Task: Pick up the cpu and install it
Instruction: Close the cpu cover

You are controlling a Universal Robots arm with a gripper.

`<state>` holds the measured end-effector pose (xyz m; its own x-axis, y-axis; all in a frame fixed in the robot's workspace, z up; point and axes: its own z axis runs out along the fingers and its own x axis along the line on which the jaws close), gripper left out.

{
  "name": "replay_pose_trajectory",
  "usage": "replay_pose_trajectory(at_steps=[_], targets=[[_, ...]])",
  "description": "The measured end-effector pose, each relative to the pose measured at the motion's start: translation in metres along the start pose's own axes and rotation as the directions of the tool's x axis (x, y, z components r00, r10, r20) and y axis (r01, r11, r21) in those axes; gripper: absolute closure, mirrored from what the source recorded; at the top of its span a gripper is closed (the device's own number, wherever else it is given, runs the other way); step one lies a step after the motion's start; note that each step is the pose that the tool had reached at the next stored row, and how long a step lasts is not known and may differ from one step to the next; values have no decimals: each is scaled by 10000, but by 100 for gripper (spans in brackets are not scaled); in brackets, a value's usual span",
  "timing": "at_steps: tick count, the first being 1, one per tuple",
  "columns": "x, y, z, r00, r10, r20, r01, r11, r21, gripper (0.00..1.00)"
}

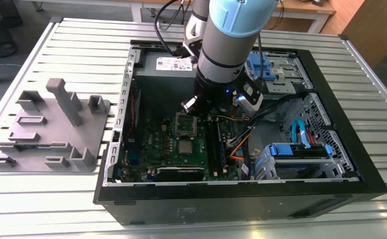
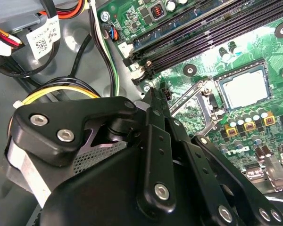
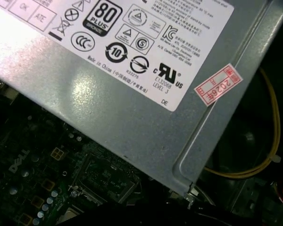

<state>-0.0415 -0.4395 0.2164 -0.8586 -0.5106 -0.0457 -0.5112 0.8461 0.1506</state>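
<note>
Open PC case point(image 1: 339, 195) on the slatted table point(image 1: 80, 45). Motherboard point(image 1: 157, 144) inside, with the gripper point(image 2: 154, 99) hanging over it near the socket. The gripper is shut on nothing. The cpu point(image 2: 243, 87) lies flat in the socket, apart from the gripper. Hinged plate point(image 1: 185, 124) is swung open.

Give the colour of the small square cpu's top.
The small square cpu is shiny silver-grey; second wrist view shows it best.

the motherboard point(image 2: 273, 52) is green with fine pale traces; the cpu point(image 2: 241, 86) is shiny silver-grey. the computer case point(image 1: 246, 201) is black, its drive brackets point(image 1: 300, 149) blue. the bench point(image 1: 80, 50) is pale grey, ribbed in slats. the power supply point(image 3: 108, 117) is grey, its sticker point(image 3: 218, 84) pink with red print.
</note>
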Motion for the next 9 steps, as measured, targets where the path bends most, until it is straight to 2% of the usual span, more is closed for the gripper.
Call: replay_pose_trajectory(at_steps=[9], targets=[[4,-6,-12,9998,-188,-29,188,9998,-8,89]])
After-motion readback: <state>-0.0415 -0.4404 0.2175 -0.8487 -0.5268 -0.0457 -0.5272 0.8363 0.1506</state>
